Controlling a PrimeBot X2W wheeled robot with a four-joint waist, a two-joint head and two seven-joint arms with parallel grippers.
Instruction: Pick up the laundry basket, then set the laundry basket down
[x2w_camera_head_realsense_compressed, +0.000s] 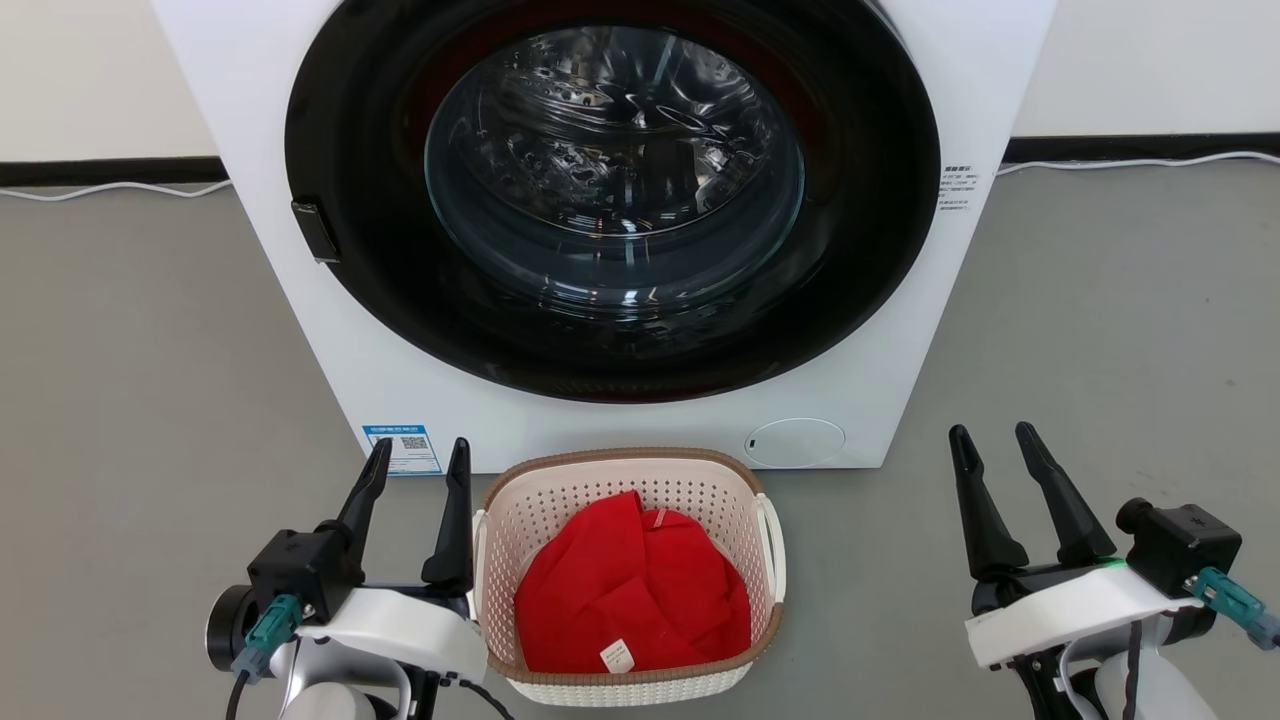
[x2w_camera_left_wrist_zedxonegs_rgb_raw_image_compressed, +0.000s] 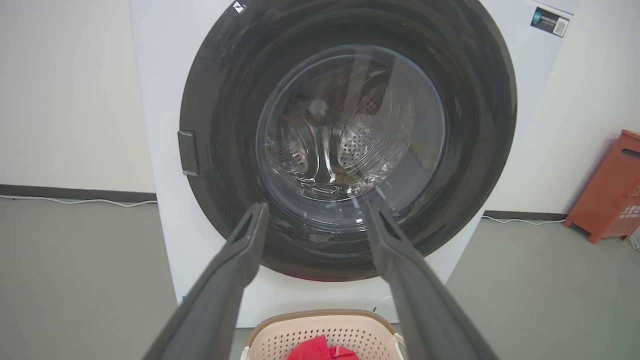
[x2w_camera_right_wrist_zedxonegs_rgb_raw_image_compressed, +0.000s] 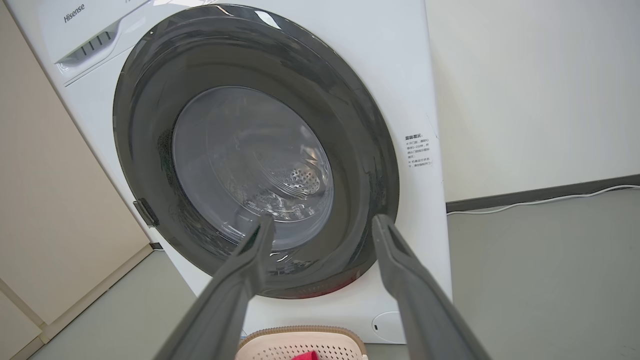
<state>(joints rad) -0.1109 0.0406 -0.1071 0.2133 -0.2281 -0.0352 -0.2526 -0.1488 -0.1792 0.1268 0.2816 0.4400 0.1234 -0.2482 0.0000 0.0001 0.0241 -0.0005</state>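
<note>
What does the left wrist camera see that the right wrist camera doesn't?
Left wrist, not right wrist: a red box at the right edge, and the open left gripper. Right wrist, not left wrist: the Hisense name, a round white cap low on the washer, and the open right gripper. Both: the washer's dark round door, the basket below it, and a bit of red cloth inside.

Both arms sit low, one at each side, pale wrists turned slightly inward. The left gripper (x2w_camera_head_realsense_compressed: 421, 447) has its two dark fingers (x2w_camera_head_realsense_compressed: 452, 520) spread apart, pointing forward, empty; the right gripper (x2w_camera_head_realsense_compressed: 992, 432) likewise stands wide, holding nothing
</note>
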